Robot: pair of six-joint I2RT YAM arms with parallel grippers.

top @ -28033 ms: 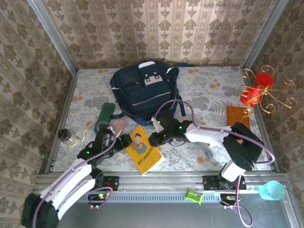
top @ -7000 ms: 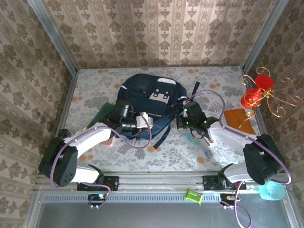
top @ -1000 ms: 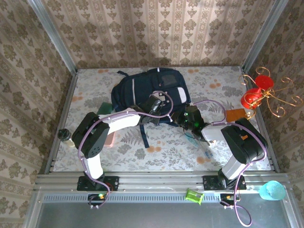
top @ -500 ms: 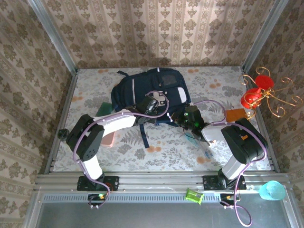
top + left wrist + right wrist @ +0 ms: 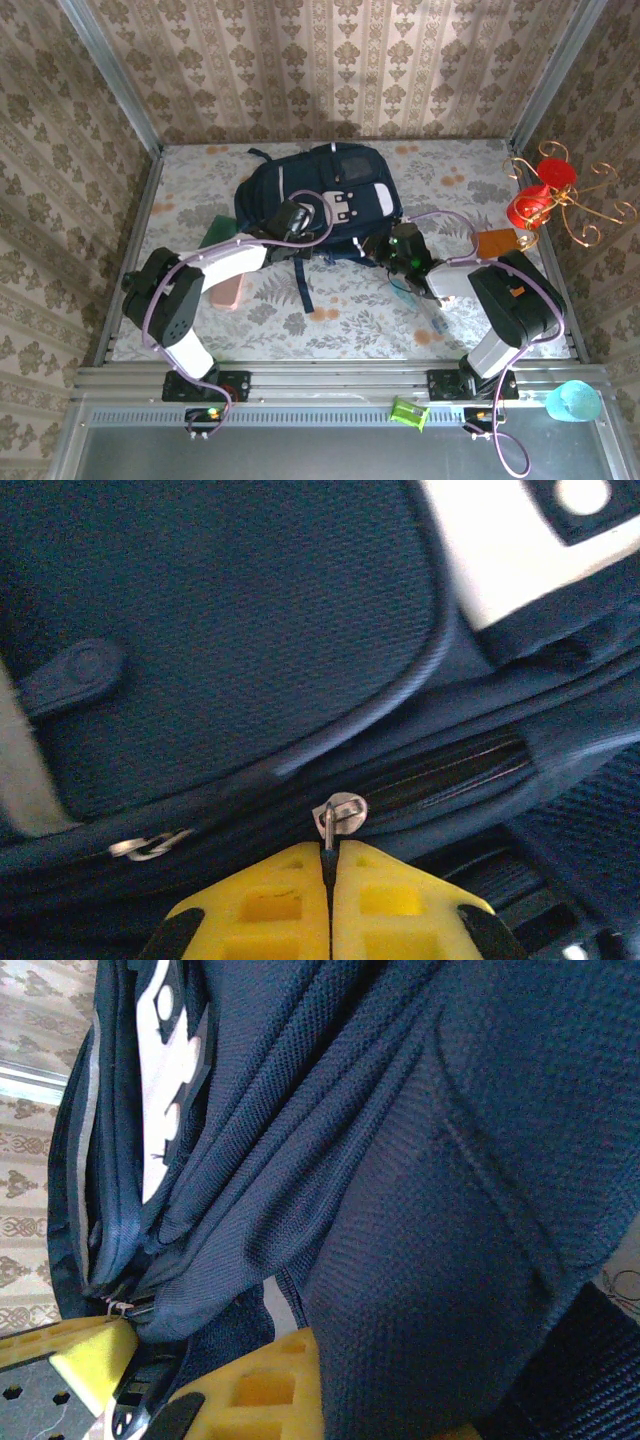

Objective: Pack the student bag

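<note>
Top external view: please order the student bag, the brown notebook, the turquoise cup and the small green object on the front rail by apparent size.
Largest: student bag, clearly.
Middle: brown notebook and turquoise cup look alike; the notebook is partly hidden, so I do not rank them.
Smallest: small green object.

No text, brand, number or sign is showing clearly enough to be read in any of the views. The white-and-grey patch (image 5: pixel 341 206) on the student bag (image 5: pixel 300 185) is carrying only a few dark shapes. Whether these are letters I cannot tell.
</note>
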